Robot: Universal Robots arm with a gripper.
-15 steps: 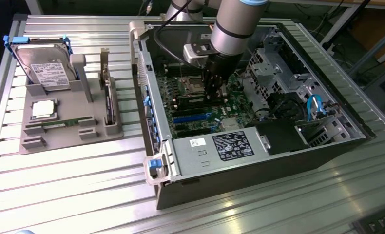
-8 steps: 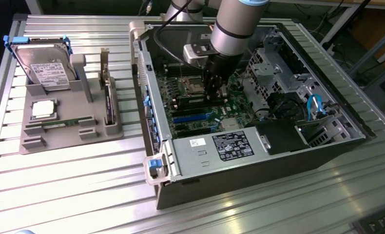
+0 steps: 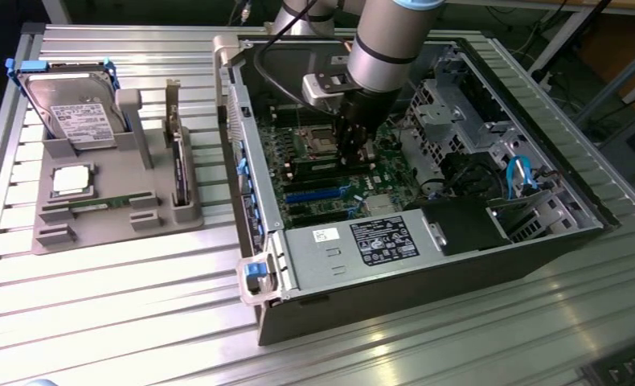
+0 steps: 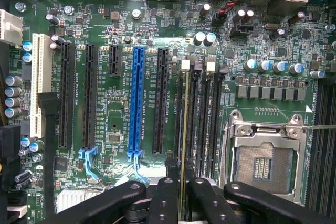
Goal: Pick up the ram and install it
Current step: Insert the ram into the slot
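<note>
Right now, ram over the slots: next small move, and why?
Probably a short straight push down. The gripper is shut on the ram, which stands edge-on along the memory slot farthest from the CPU socket, seemingly lined up. Whether it is seated, I cannot tell.

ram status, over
Gripper shut on the ram, held edge-on. Ram lined along the memory slots beside the CPU socket; seated or not, cannot tell. Nothing seen blocking the slots.
</note>
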